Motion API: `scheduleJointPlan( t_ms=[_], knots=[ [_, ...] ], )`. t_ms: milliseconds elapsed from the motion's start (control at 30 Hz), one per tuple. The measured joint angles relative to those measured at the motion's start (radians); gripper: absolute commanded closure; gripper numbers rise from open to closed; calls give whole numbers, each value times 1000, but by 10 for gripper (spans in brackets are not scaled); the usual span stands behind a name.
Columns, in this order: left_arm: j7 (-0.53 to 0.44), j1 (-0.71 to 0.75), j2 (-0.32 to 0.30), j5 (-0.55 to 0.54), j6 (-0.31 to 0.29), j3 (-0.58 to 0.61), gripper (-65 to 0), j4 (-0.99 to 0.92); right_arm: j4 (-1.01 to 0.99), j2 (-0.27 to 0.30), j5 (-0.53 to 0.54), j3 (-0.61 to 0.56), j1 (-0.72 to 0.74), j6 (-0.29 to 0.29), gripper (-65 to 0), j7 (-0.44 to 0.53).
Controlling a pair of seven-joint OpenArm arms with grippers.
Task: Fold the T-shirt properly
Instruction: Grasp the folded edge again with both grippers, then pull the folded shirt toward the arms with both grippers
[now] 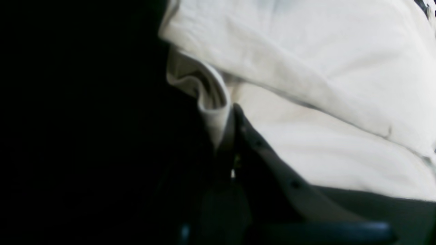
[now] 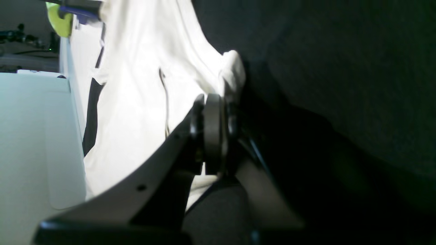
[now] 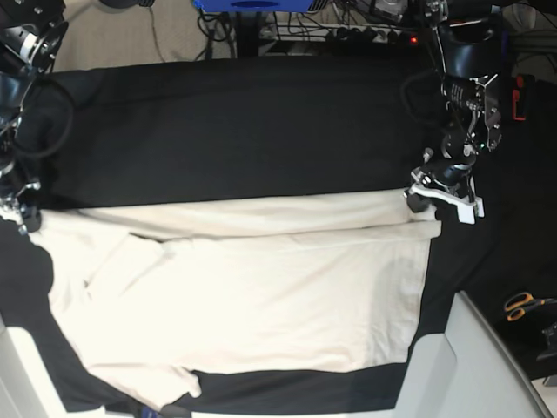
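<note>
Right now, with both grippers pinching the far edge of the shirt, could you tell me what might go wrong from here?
1. The left gripper holds only a narrow bunched corner of the T-shirt; it may slip out when pulled.
2. The right gripper is likewise shut on a small bunched tip of cloth, so the two ends could lift unevenly and skew the fold.
3. The near hem lies close to the edge of the black table cloth, so dragging could pull the shirt over it.

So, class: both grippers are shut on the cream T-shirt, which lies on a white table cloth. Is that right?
Not quite. The table cloth is black, as the base view shows. The left gripper and right gripper are indeed shut on the T-shirt.
</note>
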Motion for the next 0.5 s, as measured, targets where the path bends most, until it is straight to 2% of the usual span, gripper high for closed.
scheduleJointPlan(
  t_ms=[100,367,500],
  knots=[
    [5,24,-18,2,13,52,0,39,0,-2,-1,0,-22,0,-2,-4],
    [8,77,-29,-3,7,66,0,92,90,-4,0,2,-97,-5,-2,-11],
    [7,101,-35,-2,5,67,0,113,101,-4,0,2,-117,-27,-2,-12]
  ],
)
